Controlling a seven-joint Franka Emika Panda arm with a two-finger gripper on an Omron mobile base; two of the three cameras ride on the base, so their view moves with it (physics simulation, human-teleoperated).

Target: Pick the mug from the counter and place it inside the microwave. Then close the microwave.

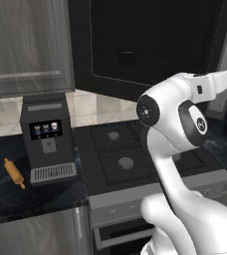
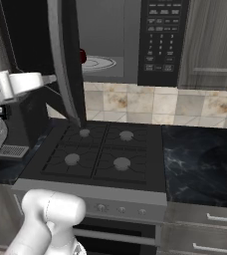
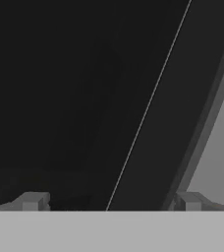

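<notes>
Closing the microwave (image 2: 160, 40) is what I judge remains: the mug (image 2: 82, 56) sits inside on the turntable (image 2: 99, 63). My gripper (image 3: 111, 202), fingers apart and empty, faces the swung-out door (image 2: 65, 64), placed to push it shut.

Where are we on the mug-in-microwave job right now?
Done: the mug sits inside the microwave, partly hidden behind the door. In hand: the gripper is open and empty, close against the door's dark glass. Left: the door stands swung wide open and needs pushing shut.
</notes>
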